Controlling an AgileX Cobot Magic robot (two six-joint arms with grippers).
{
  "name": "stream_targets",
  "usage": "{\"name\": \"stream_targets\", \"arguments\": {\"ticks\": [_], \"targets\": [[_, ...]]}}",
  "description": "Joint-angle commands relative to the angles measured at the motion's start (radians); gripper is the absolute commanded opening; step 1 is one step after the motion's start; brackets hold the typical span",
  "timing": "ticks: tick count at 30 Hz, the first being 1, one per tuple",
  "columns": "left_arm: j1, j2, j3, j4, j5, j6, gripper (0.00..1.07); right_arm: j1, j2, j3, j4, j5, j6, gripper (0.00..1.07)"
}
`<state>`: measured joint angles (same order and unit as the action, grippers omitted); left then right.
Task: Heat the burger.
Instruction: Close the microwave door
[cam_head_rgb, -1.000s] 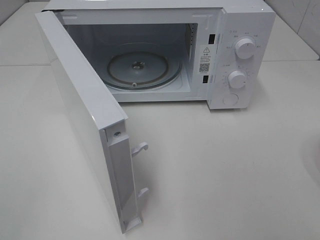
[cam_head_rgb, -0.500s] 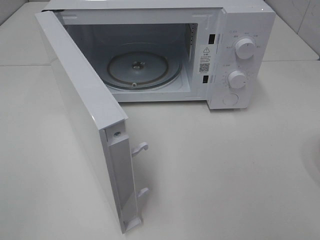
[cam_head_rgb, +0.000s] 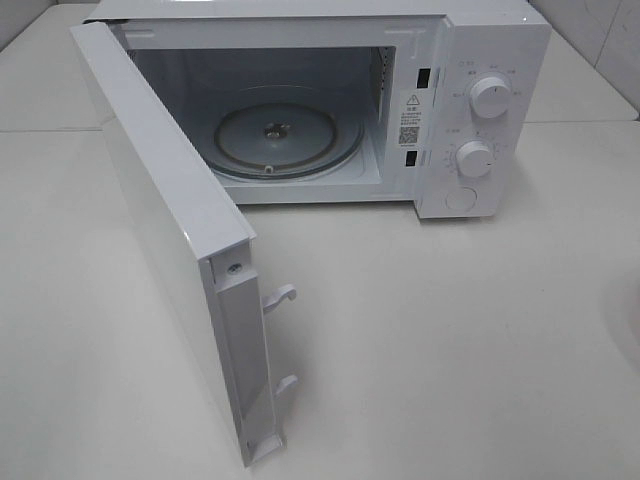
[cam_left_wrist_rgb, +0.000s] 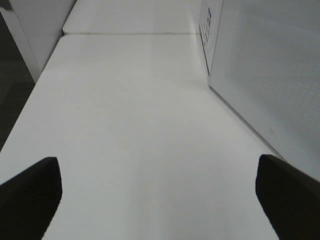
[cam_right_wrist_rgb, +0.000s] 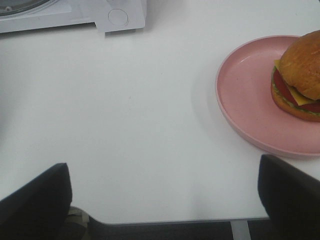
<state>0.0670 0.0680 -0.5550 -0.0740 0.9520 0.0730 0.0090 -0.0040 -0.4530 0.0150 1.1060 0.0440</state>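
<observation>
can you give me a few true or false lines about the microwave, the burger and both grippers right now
1. The microwave door stands open. True.
2. The burger sits on the glass turntable. False: the turntable is bare; the burger is on the pink plate.
3. The right gripper is shut on the burger. False: it is open and empty.
4. The left gripper is open over bare table. True.
5. The plate lies on the table, outside the microwave. True.
</observation>
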Motion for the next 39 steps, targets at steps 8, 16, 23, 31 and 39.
{"name": "stream_targets", "arguments": {"ticks": [8, 16, 23, 31, 39], "targets": [[0.001, 0.27, 0.023, 0.002, -0.453, -0.002, 1.0, -0.003, -0.032, 0.002, 0.003, -0.003, -0.007, 0.98], [0.001, 0.457, 0.198, 0.002, -0.918, -0.032, 0.99, -0.003, -0.032, 0.002, 0.003, -0.003, -0.007, 0.98], [0.001, 0.593, 0.309, 0.002, -1.219, -0.11, 0.77, -0.003, -0.032, 0.002, 0.003, -0.003, -0.007, 0.98], [0.001, 0.859, 0.322, 0.029, -1.515, -0.121, 0.0, -0.003, -0.032, 0.002, 0.003, -0.003, -0.007, 0.98], [0.001, 1.116, 0.321, 0.207, -1.771, -0.235, 0.0, -0.003, -0.032, 0.002, 0.003, -0.003, -0.007, 0.98]]}}
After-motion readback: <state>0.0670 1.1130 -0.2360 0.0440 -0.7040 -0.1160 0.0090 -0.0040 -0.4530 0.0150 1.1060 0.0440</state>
